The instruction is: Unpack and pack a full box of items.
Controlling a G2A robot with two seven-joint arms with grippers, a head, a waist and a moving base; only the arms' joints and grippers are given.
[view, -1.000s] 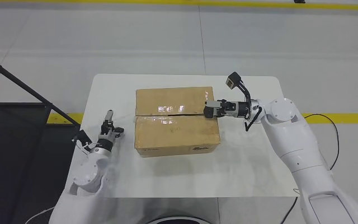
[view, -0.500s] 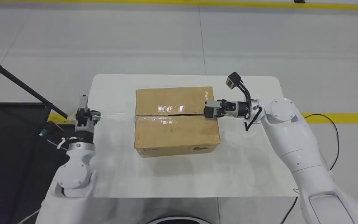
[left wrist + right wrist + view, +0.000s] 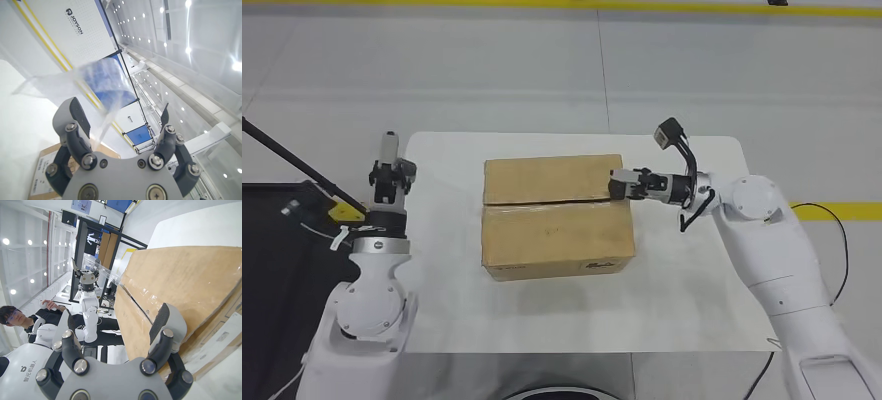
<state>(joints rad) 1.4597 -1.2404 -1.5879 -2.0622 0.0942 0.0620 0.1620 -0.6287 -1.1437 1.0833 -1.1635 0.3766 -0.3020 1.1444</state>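
Note:
A closed brown cardboard box point(image 3: 554, 215) lies in the middle of the white table point(image 3: 692, 300), with a seam between its two top flaps. My right gripper point(image 3: 614, 186) is at the seam's right end, open; in the right wrist view one of its fingers point(image 3: 166, 317) rests on the box point(image 3: 179, 275) top. My left gripper point(image 3: 389, 150) is raised by the table's far left corner, open. A strip of clear tape point(image 3: 98, 87) clings to one of its fingers point(image 3: 79, 115) and trails off. From the right wrist view that tape point(image 3: 105, 273) stretches from the box's far end toward the left gripper point(image 3: 85, 273).
A black frame point(image 3: 292, 165) stands beside the table's left edge, close to the left arm. Bare table surface lies in front of the box and to its right. A printed label point(image 3: 40, 174) is on the box's side.
My left arm has swung away from the box toward the table's far left corner and risen, drawing the clear tape with it. The right gripper has shifted slightly at the seam's end.

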